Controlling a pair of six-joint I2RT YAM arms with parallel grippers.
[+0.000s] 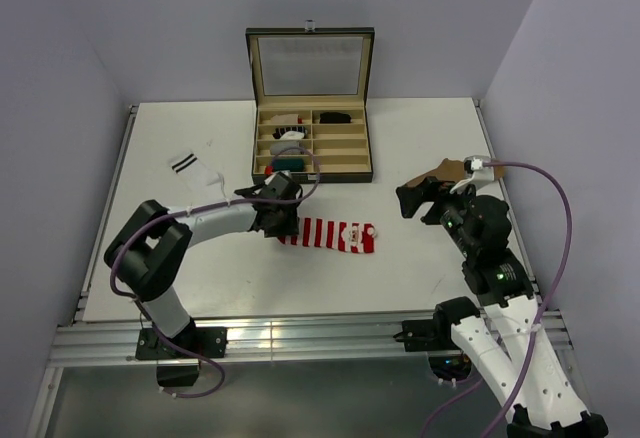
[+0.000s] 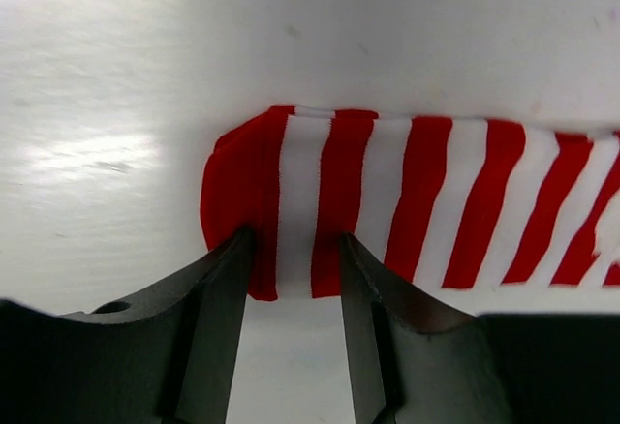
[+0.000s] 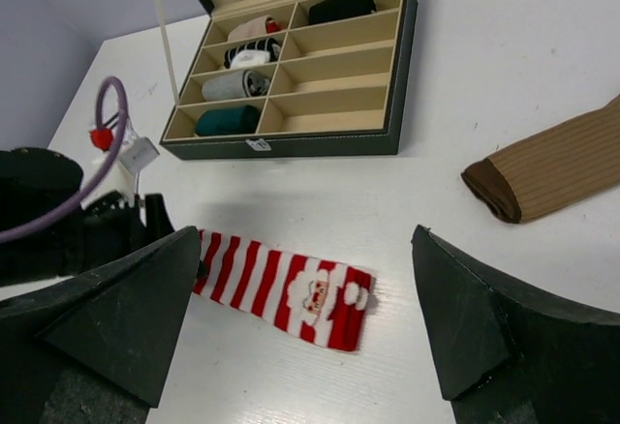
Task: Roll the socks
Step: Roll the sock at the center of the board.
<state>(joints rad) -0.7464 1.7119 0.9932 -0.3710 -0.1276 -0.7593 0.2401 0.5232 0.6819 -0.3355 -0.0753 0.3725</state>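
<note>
Right now the red-and-white striped fabric sock with the Santa face (image 1: 325, 234) lies flat mid-table, near the black compartment box (image 1: 310, 174). It looks soft, light and floppy, likely to bunch or spring loose unless taken at the very end. That's where the left gripper (image 2: 291, 245) sits, dark fingers (image 2: 228, 284) half-closed astride the red tip, though whether they've bitten cloth I cannot tell. Further right, the right gripper (image 3: 305, 240) hangs spread wide and empty, near the ribbed tan-brown sock (image 3: 552, 167).

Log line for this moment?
left gripper: astride red end of striped sock, grip unclear | right gripper: open, empty | tan sock, white sock: untouched
</note>
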